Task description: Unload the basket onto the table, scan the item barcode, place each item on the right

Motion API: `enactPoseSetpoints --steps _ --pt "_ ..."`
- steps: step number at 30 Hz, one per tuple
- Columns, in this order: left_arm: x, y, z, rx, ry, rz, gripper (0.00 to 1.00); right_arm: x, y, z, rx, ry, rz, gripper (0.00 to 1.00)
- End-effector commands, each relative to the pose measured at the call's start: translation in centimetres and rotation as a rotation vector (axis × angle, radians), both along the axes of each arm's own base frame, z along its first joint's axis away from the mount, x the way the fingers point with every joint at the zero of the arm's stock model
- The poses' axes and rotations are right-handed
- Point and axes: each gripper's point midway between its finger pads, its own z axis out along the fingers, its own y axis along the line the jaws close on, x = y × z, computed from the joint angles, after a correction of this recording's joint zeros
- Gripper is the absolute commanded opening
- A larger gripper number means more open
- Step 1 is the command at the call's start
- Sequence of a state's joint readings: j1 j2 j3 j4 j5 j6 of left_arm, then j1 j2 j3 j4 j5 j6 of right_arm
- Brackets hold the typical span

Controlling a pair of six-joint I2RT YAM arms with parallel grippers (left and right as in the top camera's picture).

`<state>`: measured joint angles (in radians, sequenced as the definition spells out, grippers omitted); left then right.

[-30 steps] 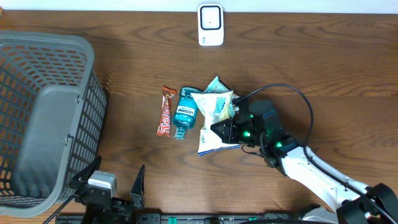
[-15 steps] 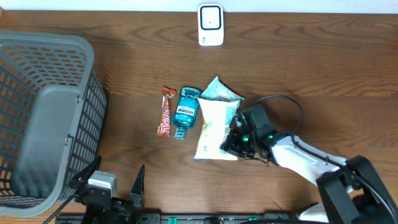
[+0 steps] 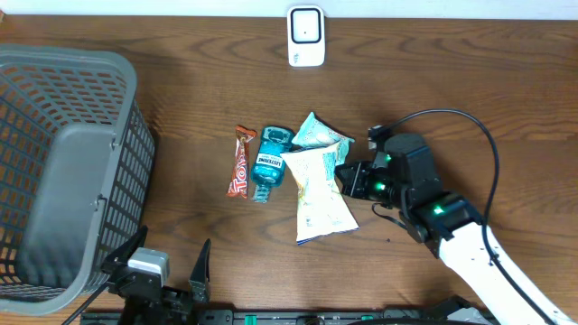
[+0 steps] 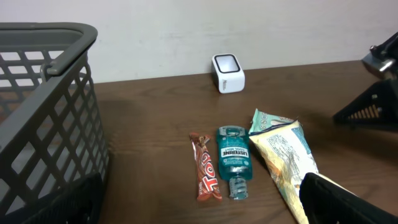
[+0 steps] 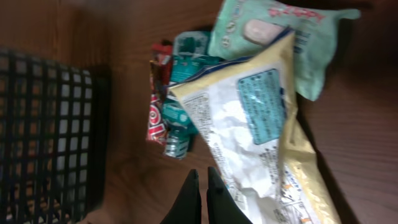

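Mouthwash bottle [image 4: 234,158]: teal, lying flat, with "LISTERINE" readable on its label in the left wrist view.
Candy bar [image 4: 204,171]: red-orange wrapper with pale lettering that is partly readable, just left of the bottle and parallel to it.
Snack bag [image 3: 321,194]: yellow and white with a teal printed panel and fine print that is not legible. It sits at the centre of the overhead frame, right of the bottle.
Pouch [image 3: 316,133]: mint green, partly under the bag's upper end.
Scanner [image 3: 306,36]: small white unit at top centre of the table [image 3: 452,72], well apart from the items.
Basket [image 3: 90,59]: grey mesh, filling the left edge.
Right gripper [image 3: 346,178]: jaws closed together, held above and clear of the bag.
Left gripper [image 3: 172,246]: jaws spread wide and holding nothing, at the lower left beside the basket.
Left wrist view only: the bottle's brand name.
Right wrist view only: the bag's printed back from close up, with the closed fingertips [image 5: 199,186] in the foreground.
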<state>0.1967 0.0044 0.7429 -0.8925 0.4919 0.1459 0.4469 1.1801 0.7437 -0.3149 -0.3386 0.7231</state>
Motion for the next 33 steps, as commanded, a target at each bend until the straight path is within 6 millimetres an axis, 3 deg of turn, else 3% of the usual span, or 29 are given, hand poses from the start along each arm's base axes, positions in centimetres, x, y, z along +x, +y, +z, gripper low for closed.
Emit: enactPoseSetpoints --steps 1,7,14,16,18,21,25,29,31,33 --pt "0.0 0.0 0.1 -0.003 -0.003 -0.001 1.00 -0.7 0.9 -2.8 -0.066 0.053 0.045 0.01" --pt "0.0 0.0 0.1 -0.002 -0.003 -0.001 1.00 -0.3 3.1 -7.3 -0.103 0.124 0.092 0.01" --pt "0.0 0.0 0.1 -0.002 -0.003 -0.001 1.00 -1.3 2.8 -15.0 -0.169 0.343 0.051 0.01" --pt "0.0 0.0 0.1 -0.002 -0.003 -0.001 1.00 -1.3 3.0 -15.7 -0.166 0.371 0.058 0.01" --pt "0.0 0.0 0.1 -0.002 -0.003 -0.001 1.00 -0.4 3.4 -14.9 -0.154 0.347 0.079 0.01" --pt "0.0 0.0 0.1 -0.002 -0.003 -0.001 1.00 1.3 4.0 -12.0 -0.142 0.270 0.117 0.01" --pt "0.0 0.0 0.1 -0.002 -0.003 -0.001 0.99 3.0 4.7 -5.6 -0.135 0.137 0.169 0.01" --pt "0.0 0.0 0.1 -0.002 -0.003 -0.001 1.00 3.1 5.6 -0.4 -0.109 0.019 0.212 0.01" --pt "0.0 0.0 0.1 -0.002 -0.003 -0.001 1.00 2.7 5.9 0.4 -0.107 -0.004 0.220 0.01" --pt "0.0 0.0 0.1 -0.002 -0.003 -0.001 1.00 2.1 6.0 -0.1 -0.137 0.008 0.223 0.01"
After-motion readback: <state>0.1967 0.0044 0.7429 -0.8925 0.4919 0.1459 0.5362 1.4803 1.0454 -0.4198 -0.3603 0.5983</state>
